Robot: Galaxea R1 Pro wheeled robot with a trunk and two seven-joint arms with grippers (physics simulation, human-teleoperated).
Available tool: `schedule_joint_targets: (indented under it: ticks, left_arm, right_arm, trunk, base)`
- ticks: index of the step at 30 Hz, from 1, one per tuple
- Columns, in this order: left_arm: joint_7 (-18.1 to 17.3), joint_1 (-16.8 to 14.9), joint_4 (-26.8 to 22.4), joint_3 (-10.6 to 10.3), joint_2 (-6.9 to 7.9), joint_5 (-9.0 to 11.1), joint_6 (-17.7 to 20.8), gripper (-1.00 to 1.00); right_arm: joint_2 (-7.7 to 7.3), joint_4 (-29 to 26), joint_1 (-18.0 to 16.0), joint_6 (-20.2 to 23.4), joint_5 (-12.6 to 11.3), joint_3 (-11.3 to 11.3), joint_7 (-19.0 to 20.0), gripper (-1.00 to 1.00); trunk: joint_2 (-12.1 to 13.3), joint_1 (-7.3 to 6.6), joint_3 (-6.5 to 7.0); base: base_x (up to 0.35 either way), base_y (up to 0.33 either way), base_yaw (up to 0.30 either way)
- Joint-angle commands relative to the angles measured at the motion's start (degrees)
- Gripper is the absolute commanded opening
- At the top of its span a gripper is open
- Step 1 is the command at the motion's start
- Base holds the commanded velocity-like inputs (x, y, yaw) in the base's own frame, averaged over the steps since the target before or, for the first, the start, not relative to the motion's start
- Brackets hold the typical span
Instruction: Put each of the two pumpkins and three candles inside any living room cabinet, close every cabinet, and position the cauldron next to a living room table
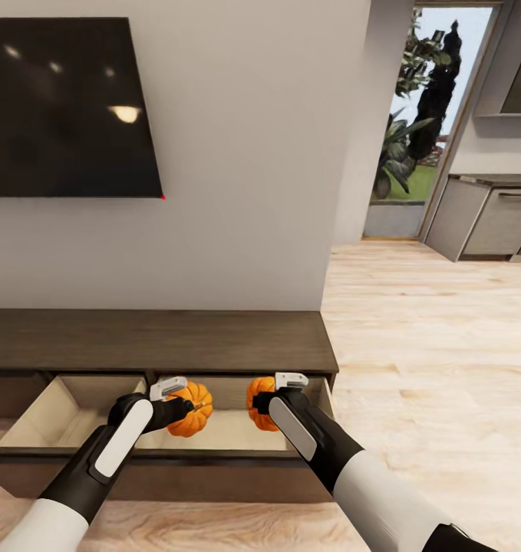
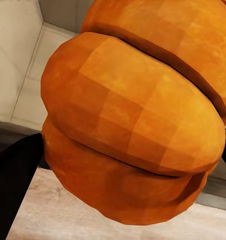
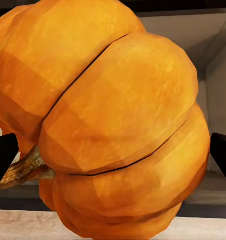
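With my fingers clenched on both pumpkins [image 1: 192, 409] [image 1: 258, 402], each hangs directly above the open cabinet [image 1: 160, 341] drawer [image 1: 214, 431].

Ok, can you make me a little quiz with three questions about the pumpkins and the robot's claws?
1. Where are the two pumpkins?
A. on the floor
B. over the open drawer
C. on top of the cabinet

2. How many pumpkins are there?
A. one
B. two
C. three

3. What is the drawer like?
A. pulled open
B. shut
C. lying on the floor

Answers:
1 B: the left claw holds the left pumpkin and the right claw holds the right pumpkin, both above the open drawer of the cabinet.
2 B: one orange pumpkin sits in each claw.
3 A: its light inside shows below the dark cabinet top.
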Motion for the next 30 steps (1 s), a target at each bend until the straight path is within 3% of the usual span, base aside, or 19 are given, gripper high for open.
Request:
schedule_joint_targets:
  ticks: [1,30]
  left_arm:
    - [0.6,0.0,-0.1,-0.1,0.07,0.5,0.0,-1.0]
    - [0.6,0.0,-0.2,-0.2,0.08,0.4,0.0,-1.0]
  right_arm:
    - [0.0,0.0,0.0,0.1,-0.4,0.1,-0.5,-1.0]
    - [0.0,-0.1,0.0,0.1,-0.4,0.1,-0.5,-1.0]
  trunk:
    - [0.0,0.0,-0.06]
    - [0.0,0.0,-0.06]
  base:
    - [0.156,0.113,0.0]
    - [0.083,0.026,0.0]
